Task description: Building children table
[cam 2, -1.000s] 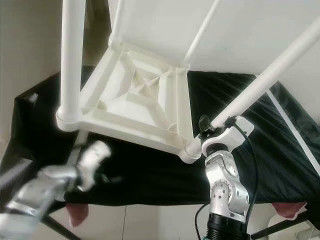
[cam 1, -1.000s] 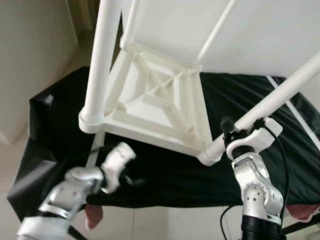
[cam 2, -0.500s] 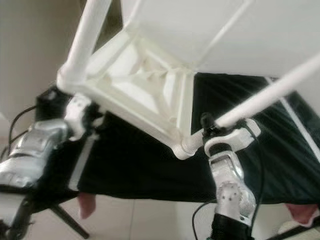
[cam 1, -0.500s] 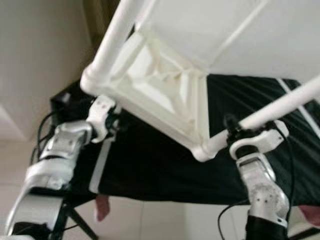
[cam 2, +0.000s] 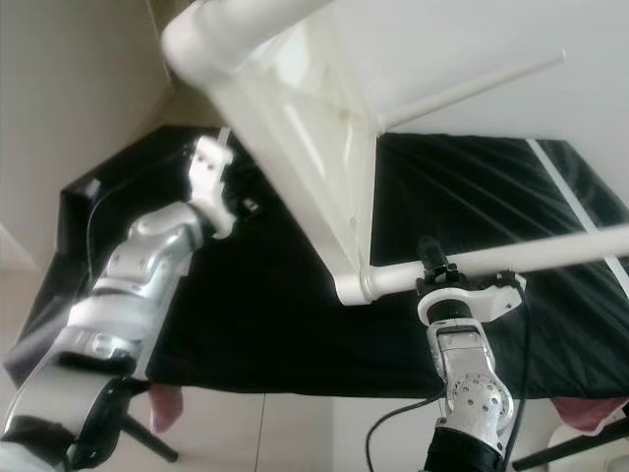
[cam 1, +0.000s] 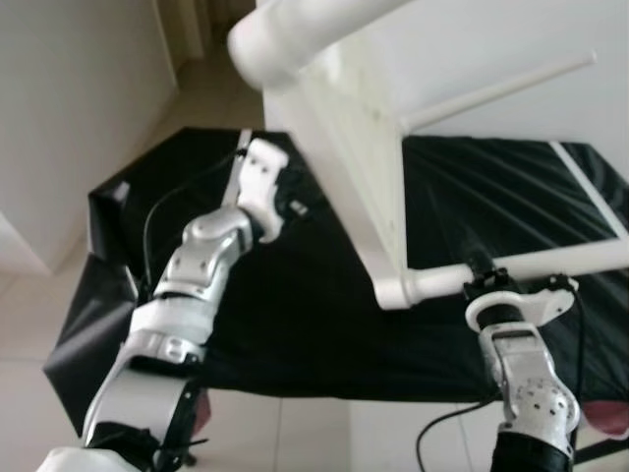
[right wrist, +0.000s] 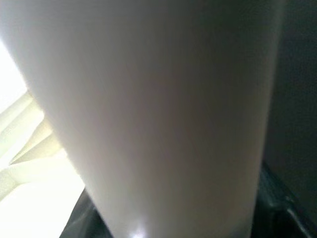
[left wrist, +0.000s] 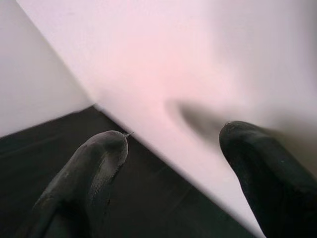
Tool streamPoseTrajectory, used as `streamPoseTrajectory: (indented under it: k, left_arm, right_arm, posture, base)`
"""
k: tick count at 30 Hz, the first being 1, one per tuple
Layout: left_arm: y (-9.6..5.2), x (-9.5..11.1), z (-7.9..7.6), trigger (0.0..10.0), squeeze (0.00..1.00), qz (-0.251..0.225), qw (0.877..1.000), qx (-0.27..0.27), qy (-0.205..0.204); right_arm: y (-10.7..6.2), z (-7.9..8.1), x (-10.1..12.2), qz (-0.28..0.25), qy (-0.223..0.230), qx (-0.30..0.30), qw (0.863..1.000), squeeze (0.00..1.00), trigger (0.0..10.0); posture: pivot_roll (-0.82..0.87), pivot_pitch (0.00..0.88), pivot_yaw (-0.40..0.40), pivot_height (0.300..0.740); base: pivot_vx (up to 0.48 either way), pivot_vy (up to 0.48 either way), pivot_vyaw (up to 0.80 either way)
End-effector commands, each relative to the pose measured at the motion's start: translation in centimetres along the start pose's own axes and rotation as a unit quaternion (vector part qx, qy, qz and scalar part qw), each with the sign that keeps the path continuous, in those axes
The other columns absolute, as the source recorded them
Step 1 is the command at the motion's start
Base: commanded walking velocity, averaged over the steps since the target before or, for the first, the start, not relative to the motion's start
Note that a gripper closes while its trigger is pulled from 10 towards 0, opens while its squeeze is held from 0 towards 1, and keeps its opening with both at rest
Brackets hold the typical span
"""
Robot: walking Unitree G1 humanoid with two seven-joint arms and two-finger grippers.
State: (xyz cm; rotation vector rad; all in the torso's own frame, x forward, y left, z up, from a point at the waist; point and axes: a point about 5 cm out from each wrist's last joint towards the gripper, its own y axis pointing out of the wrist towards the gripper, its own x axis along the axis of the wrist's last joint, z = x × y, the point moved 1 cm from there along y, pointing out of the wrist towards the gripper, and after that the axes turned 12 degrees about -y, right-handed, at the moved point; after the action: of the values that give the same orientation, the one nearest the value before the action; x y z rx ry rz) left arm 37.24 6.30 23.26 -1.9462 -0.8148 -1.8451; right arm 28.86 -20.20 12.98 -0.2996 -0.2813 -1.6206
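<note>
right gripper (cam 1: 488,278) lower right, fingers clamped round white table leg (cam 1: 550,265) | white table (cam 1: 344,147) (tipped on edge) upper centre | left gripper (left wrist: 173,148) fingers spread beside tabletop | black cloth (cam 1: 295,315) beneath, mid-frame

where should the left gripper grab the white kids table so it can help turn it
Probably the near corner leg, close to where it joins the ribbed frame. It is a round tube like the leg the right gripper already clamps, so two fingers can close across it. The left gripper is open beside the flat tabletop, which gives no edge there; come from the robot's left.
</note>
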Motion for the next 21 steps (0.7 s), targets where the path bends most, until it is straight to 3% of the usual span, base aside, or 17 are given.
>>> streamPoseTrajectory:
  k: [1,3,6,7,8,9,12,16,20,21]
  left_arm:
    - [1.1,0.9,-2.4,10.0,0.0,0.001,0.994,-0.106,0.002]
    - [1.8,1.9,-2.3,10.0,0.0,-0.013,0.995,-0.101,-0.01]
    - [2.4,2.7,-2.4,10.0,0.0,-0.02,0.995,-0.1,0.002]
    - [2.6,3.2,-2.5,10.0,0.0,-0.025,0.994,-0.104,0.004]
    - [2.6,3.2,-2.5,10.0,0.0,-0.025,0.994,-0.104,0.004]
    - [2.7,3.8,-2.7,10.0,0.0,-0.031,0.994,-0.106,0.016]
    - [3.0,4.6,-3.0,10.0,0.0,-0.04,0.993,-0.109,0.022]
    - [3.4,5.5,-3.2,10.0,0.0,-0.046,0.992,-0.113,0.03]
    - [3.8,6.5,-3.2,10.0,0.0,-0.05,0.991,-0.113,0.054]
    - [3.8,6.5,-3.2,10.0,0.0,-0.05,0.991,-0.113,0.054]
  right_arm:
    - [0.4,1.6,-4.8,0.05,0.112,0.038,0.992,0.0,10.0]
    - [0.4,0.7,-5.3,0.054,0.137,0.048,0.988,0.0,10.0]
    - [0.5,-0.3,-5.7,0.048,0.125,0.037,0.99,0.0,10.0]
    - [0.5,-0.5,-5.6,0.039,0.129,0.026,0.991,0.69,10.0]
    - [0.5,-0.5,-5.6,0.039,0.129,0.026,0.991,0.69,10.0]
    - [0.2,-0.3,-5.4,0.033,0.127,0.025,0.991,1.0,10.0]
    - [-0.5,-0.3,-4.9,0.026,0.127,0.02,0.991,1.0,10.0]
    - [-2.5,-1.4,-4.0,0.006,0.144,-0.022,0.989,1.0,10.0]
    - [-5.8,-2.0,-3.2,-0.006,0.147,-0.055,0.988,1.0,10.0]
    - [-5.8,-2.0,-3.2,-0.006,0.147,-0.055,0.988,1.0,10.0]
  posture:
    - [0.04,0.0,-0.011,0.74]
    - [0.05,0.0,-0.014,0.74]
    - [0.06,0.0,-0.014,0.74]
    - [0.06,0.0,-0.016,0.74]
    - [0.06,0.0,-0.016,0.74]
    - [0.06,0.0,-0.015,0.74]
    - [0.07,0.0,-0.015,0.74]
    - [0.07,0.0,-0.009,0.74]
    - [0.06,0.0,0.01,0.74]
    - [0.06,0.0,0.01,0.74]
  base:
    - [0.0,0.0,0.0]
    - [0.0,0.0,0.0]
    - [0.0,0.0,0.0]
    - [0.0,0.0,0.0]
    - [0.0,0.0,0.0]
    - [0.0,0.0,0.0]
    - [0.0,0.0,0.0]
    - [0.0,0.0,0.0]
    - [0.0,0.0,0.0]
    - [0.0,0.0,0.0]
